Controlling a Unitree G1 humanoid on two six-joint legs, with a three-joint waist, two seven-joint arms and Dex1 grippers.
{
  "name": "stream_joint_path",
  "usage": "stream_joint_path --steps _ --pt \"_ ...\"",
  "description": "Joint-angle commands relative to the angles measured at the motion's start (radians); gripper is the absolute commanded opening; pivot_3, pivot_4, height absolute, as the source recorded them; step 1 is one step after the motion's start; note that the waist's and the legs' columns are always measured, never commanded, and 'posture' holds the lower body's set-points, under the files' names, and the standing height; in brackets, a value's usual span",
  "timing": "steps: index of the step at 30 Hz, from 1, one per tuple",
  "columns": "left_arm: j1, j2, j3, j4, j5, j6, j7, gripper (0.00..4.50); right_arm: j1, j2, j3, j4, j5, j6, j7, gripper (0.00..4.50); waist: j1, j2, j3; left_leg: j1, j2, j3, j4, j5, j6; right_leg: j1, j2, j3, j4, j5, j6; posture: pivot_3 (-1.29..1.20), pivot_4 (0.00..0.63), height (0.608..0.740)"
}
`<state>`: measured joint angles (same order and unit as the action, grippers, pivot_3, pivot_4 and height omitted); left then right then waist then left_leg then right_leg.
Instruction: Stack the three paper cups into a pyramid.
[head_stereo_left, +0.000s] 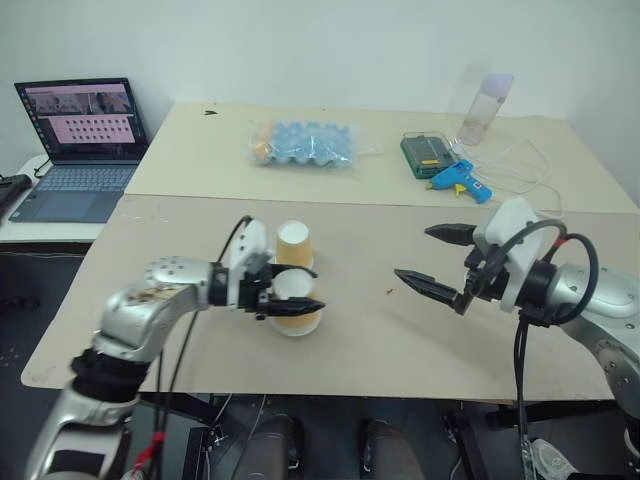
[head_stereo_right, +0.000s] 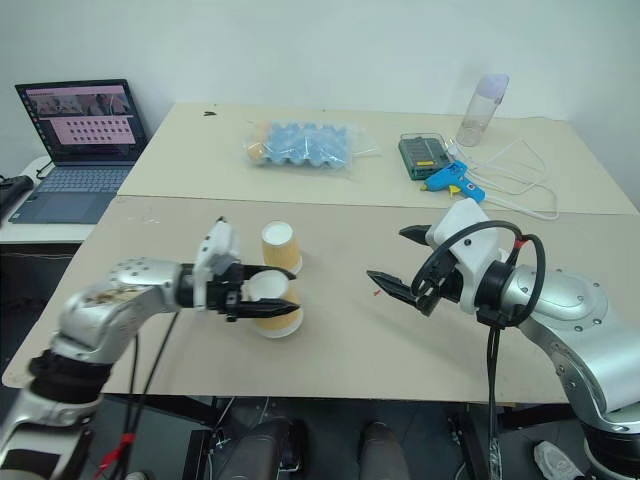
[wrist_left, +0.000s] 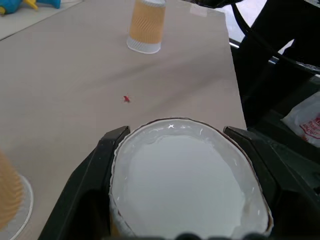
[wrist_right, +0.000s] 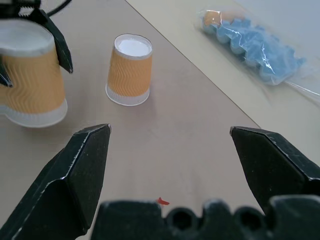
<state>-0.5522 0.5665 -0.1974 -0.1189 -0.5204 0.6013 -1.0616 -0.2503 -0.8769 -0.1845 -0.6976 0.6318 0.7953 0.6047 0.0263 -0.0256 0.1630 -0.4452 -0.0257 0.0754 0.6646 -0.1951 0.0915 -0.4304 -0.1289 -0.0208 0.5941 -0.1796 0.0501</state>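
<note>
The left end effector (head_stereo_left: 300, 297) is closed across an inverted paper cup (head_stereo_right: 268, 303), fingers at its upper wall, near the worktop's (head_stereo_left: 400, 340) front edge. A second cup (head_stereo_left: 294, 245) stands inverted just behind it. A third cup (wrist_left: 146, 26) appears in the left wrist view, well apart. The right end effector (head_stereo_right: 392, 262) hangs fully open and empty. Judged light and thin-walled, the cups would crush easily; gentle mid-wall grips suit them.

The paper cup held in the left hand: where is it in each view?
Eye views: left of centre, the cup upside down in the left hand.
Left wrist view: low centre, white base toward the camera.
Right wrist view: upper left.
Shared landmark: the red speck on the table.
</note>
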Motion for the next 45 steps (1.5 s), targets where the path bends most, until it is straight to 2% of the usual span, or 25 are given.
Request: stream_joint_path --steps 1,8,19,22,24,25,26,27,34,37,41,45 --pt "-0.145 -0.154 -0.055 0.175 0.095 -0.126 0.046 2.61 0.02 -0.005 -0.062 -0.06 0.006 0.015 -0.031 4.5 0.009 0.0 0.0 0.0 0.0 0.0 0.002 0.0 0.001 0.001 0.0 0.0 0.0 0.0 0.0 0.0 0.15 0.74" --pt "-0.309 -0.385 -0.12 0.489 0.217 -0.294 0.029 2.61 0.065 0.001 -0.122 -0.118 0.016 0.048 -0.084 4.5 0.013 0.0 0.0 -0.002 0.0 0.0 0.01 -0.005 0.009 0.003 -0.001 0.001 -0.001 0.001 0.006 0.0 0.15 0.74" --pt "-0.339 -0.494 -0.14 0.645 0.283 -0.358 -0.045 2.61 0.087 0.0 -0.155 -0.147 0.032 0.069 -0.12 4.5 0.012 0.0 0.0 -0.002 0.001 0.0 0.012 -0.006 0.01 0.003 -0.001 0.001 -0.001 0.003 0.01 0.0 0.15 0.74" --pt "-0.335 -0.492 -0.134 0.647 0.296 -0.37 -0.054 2.61 0.085 -0.002 -0.159 -0.143 0.034 0.066 -0.12 4.5 0.012 0.0 0.0 -0.003 0.001 0.0 0.012 -0.006 0.01 0.003 -0.001 0.001 -0.001 0.003 0.01 0.0 0.15 0.74" --pt "-0.334 -0.491 -0.122 0.641 0.292 -0.364 -0.052 3.57 0.084 -0.004 -0.155 -0.139 0.03 0.063 -0.119 4.5 0.012 0.0 0.0 -0.003 0.001 0.0 0.013 -0.007 0.01 0.003 -0.001 0.001 -0.001 0.003 0.01 0.0 0.15 0.74" --pt "-0.334 -0.49 -0.116 0.642 0.293 -0.367 -0.049 3.8 0.08 -0.004 -0.15 -0.136 0.028 0.06 -0.118 4.5 0.012 0.0 0.0 -0.003 0.001 0.0 0.013 -0.007 0.01 0.003 -0.001 0.001 -0.001 0.003 0.01 0.0 0.15 0.74" --pt "-0.334 -0.489 -0.112 0.643 0.294 -0.369 -0.047 4.37 0.077 -0.004 -0.146 -0.134 0.026 0.058 -0.118 4.5 0.012 0.0 0.0 -0.003 0.001 0.0 0.013 -0.007 0.01 0.003 -0.001 0.001 -0.001 0.003 0.01 0.0 0.15 0.74" --pt "-0.334 -0.489 -0.109 0.645 0.299 -0.377 -0.041 4.48 0.074 -0.003 -0.143 -0.132 0.026 0.056 -0.116 4.5 0.012 0.0 0.0 -0.003 0.001 0.0 0.013 -0.007 0.01 0.003 -0.001 0.001 -0.001 0.003 0.01 0.0 0.15 0.74" --pt "-0.333 -0.466 -0.049 0.579 0.275 -0.365 -0.023 4.48 0.052 -0.007 -0.125 -0.112 0.022 0.05 -0.101 4.5 0.011 0.0 0.0 -0.003 0.001 0.0 0.013 -0.007 0.01 0.003 -0.001 0.001 -0.001 0.003 0.011 0.0 0.15 0.74" --pt "-0.313 -0.415 -0.013 0.473 0.248 -0.313 -0.024 4.48 0.047 -0.004 -0.117 -0.103 0.017 0.045 -0.096 4.5 0.011 0.0 0.0 -0.003 0.001 0.0 0.013 -0.007 0.01 0.003 -0.001 0.001 -0.001 0.003 0.011 0.0 0.15 0.74" --pt "-0.256 -0.308 0.06 0.22 0.163 -0.166 -0.006 4.48 0.036 0.006 -0.092 -0.084 0.013 0.033 -0.086 4.5 -0.003 0.0 0.0 -0.003 0.001 0.0 0.013 -0.007 0.01 0.003 -0.001 0.002 0.0 0.004 0.011 0.0 0.15 0.74" --pt "-0.232 -0.294 0.127 0.079 0.104 -0.062 0.101 4.48 0.024 0.01 -0.069 -0.064 0.005 0.019 -0.073 4.5 -0.003 0.0 0.0 -0.002 0.002 -0.001 0.013 -0.007 0.01 0.004 -0.001 0.001 0.0 0.004 0.011 0.0 0.15 0.74"
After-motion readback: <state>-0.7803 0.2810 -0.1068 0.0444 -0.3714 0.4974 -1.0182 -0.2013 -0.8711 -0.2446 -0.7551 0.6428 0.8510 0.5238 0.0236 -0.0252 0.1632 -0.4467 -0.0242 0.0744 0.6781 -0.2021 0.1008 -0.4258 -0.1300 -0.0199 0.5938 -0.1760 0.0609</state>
